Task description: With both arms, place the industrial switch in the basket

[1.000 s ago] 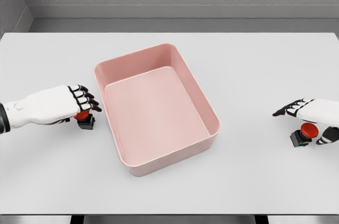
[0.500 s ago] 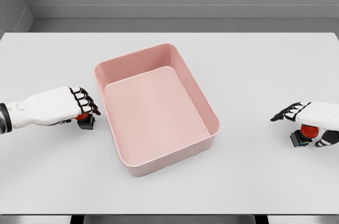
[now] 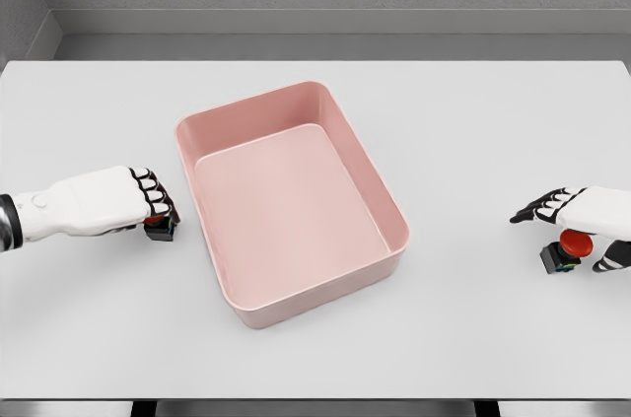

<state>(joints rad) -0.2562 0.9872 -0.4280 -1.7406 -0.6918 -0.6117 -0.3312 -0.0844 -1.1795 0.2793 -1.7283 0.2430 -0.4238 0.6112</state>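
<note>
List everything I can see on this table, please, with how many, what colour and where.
basket: one, pink, rectangular, empty, middle of the table, set at an angle.
industrial switches: two, red button on a black base; one left of the basket, mostly covered by the left robot hand; one near the right edge, under the right robot hand.
table: one, white.
left robot hand: white with black fingers, curled over the left switch.
right robot hand: white and black, fingers extended above the right switch.

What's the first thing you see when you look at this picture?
A big pink rectangular plastic basket sits in the middle of the white table, with nothing in it. At the left, the white left hand curls over a small red-buttoned switch; at the right edge, the right hand hovers over another switch.
</note>
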